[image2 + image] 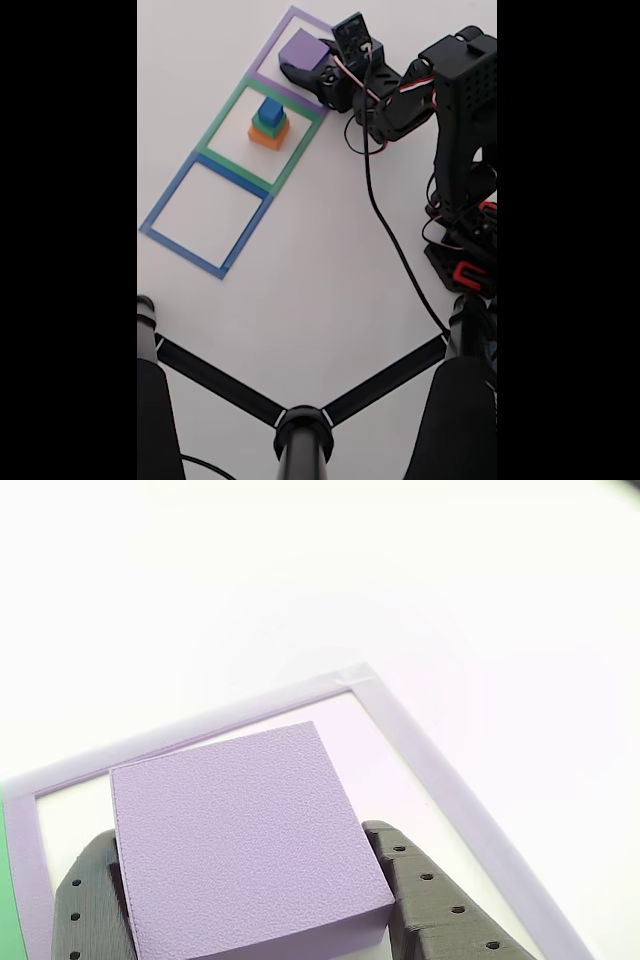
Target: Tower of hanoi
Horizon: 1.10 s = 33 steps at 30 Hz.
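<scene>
Purple block (245, 845), the largest and flattest of the set, sits between the two dark fingers (440, 900) of the tool (300, 70), one finger showing at each lower side of it in the other view. The tool looks clenched on it, the fingers pressed up against its sides, though their tips are hidden under the block's edge, so I'd say gripped rather than swear to it. The block lies within the purple taped outline (450, 780) on the white bench (300, 570), turned at a slant to the tape's edges; whether it rests on the surface or hangs just above it I cannot tell.

From the fixed view, three taped squares run in a diagonal row: the purple one at the top, the green outline (225, 125) in the middle, the blue outline (165, 210) lowest. Inside the green one stands a small stack, orange block (268, 138) at the bottom, green cube (270, 124) on it, blue cube (271, 109) on top. The black arm (455, 110) reaches in from the right, a black cable (395, 245) trailing down across the bench
</scene>
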### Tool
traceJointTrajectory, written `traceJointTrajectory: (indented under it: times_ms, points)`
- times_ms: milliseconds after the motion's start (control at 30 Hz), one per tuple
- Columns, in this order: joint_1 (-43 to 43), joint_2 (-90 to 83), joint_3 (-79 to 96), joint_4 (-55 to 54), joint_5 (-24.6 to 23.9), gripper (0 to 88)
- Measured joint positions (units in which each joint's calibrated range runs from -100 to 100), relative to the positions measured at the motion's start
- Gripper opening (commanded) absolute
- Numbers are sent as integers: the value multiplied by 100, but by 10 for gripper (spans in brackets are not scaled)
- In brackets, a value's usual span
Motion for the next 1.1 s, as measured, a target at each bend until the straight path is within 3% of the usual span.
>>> traceJointTrajectory:
  times_ms: [300,533,767,1100]
  points:
    - [0,-371,409,48,0,197]
    - [16,-1553,766,1116,0,200]
    - [221,-3090,505,3250,0,207]
    - [278,-4897,-1253,7384,0,214]
